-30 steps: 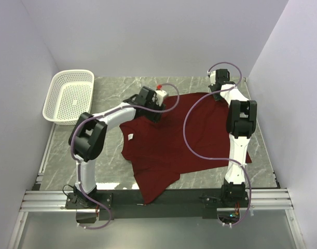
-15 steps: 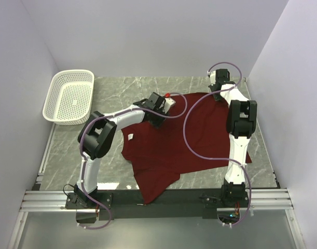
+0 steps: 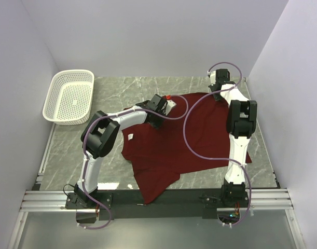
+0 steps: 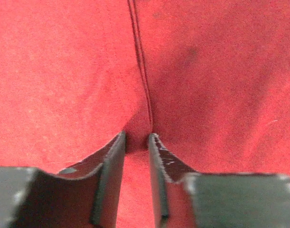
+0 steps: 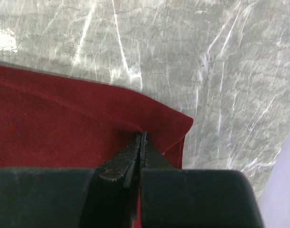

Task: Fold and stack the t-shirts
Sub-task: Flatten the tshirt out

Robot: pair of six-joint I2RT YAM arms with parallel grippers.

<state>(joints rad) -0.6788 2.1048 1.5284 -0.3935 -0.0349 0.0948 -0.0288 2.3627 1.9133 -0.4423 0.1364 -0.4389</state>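
Note:
One dark red t-shirt (image 3: 189, 140) lies spread and rumpled on the marble table, its white neck label (image 3: 131, 137) near the left side. My left gripper (image 3: 157, 115) is down on the shirt's back left part. In the left wrist view (image 4: 136, 137) its jaws stand narrowly apart with a ridge of the cloth (image 4: 64, 71) and a seam between them. My right gripper (image 3: 219, 92) is at the shirt's far right corner. In the right wrist view (image 5: 142, 135) it is shut on the cloth (image 5: 54, 123) just inside that corner.
A white perforated basket (image 3: 70, 96) stands at the back left of the table. Bare marble (image 5: 206, 57) lies beyond the shirt's corner. Grey walls close in the left, back and right sides. Purple cables loop over the shirt.
My left gripper has moved down from above the shirt's back edge onto the cloth. The right arm has not moved.

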